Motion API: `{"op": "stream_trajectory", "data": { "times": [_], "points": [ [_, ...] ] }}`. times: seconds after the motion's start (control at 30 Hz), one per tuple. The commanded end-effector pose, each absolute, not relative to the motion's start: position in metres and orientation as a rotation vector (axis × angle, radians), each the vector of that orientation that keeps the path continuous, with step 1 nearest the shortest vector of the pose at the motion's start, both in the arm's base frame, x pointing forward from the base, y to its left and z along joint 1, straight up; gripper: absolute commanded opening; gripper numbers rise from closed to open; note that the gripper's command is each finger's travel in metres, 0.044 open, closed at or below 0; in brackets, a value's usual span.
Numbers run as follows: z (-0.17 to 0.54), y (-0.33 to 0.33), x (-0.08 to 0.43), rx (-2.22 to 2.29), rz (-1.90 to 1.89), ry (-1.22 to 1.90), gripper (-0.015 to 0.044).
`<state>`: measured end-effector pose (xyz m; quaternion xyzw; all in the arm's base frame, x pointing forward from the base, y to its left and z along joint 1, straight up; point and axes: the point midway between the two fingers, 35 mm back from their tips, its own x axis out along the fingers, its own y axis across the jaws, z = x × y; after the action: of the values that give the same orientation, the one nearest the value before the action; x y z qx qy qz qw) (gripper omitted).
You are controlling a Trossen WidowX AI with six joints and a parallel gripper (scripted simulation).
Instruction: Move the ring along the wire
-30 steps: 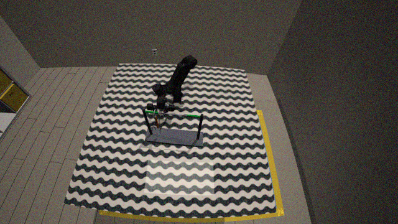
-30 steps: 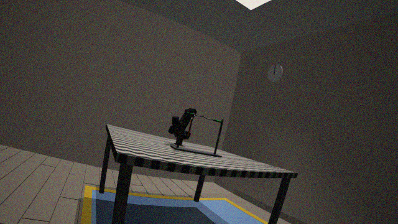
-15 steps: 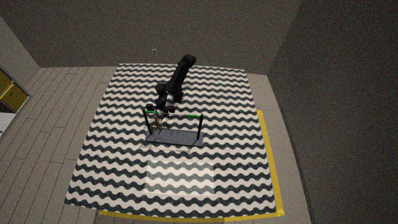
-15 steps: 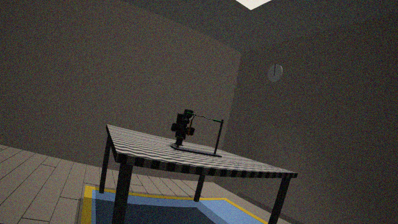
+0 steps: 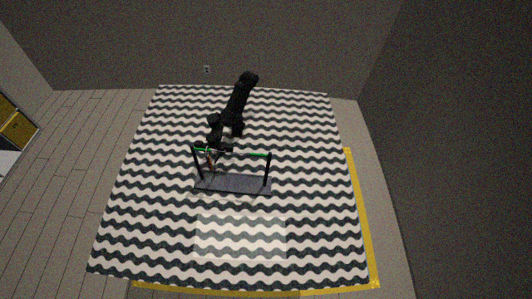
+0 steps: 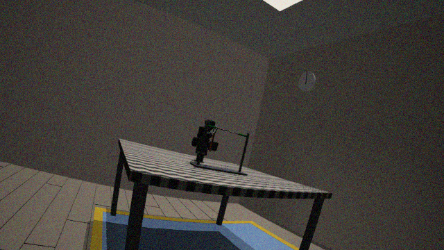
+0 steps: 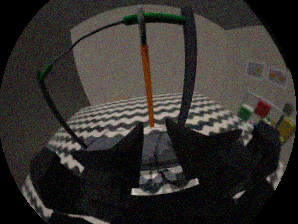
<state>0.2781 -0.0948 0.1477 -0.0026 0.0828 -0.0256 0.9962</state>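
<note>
Wall clock (image 6: 306, 80), yellow-edged blue mat (image 6: 239, 232)

The gripper (image 7: 154, 156) stands partly open with nothing between its jaws. Straight ahead of the gap, the handle (image 7: 147, 83) hangs down from the wire (image 7: 162, 18), its lower end just beyond the jaw tips. One post (image 7: 189, 63) stands ahead and to the right of the jaws, the other (image 7: 63, 112) ahead and to the left. The base plate (image 5: 233, 183) lies below, on the table (image 5: 291, 232).
</note>
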Motion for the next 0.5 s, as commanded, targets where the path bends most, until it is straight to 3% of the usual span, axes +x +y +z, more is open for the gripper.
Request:
{"op": "stream_trajectory", "data": {
  "times": [0.0, 0.47],
  "points": [
    [0.15, -0.097, 0.285, -0.004, -0.055, 0.161, 0.016],
    [0.147, -0.098, 0.306, -0.004, -0.055, 0.16, 0.016]
  ]
}}
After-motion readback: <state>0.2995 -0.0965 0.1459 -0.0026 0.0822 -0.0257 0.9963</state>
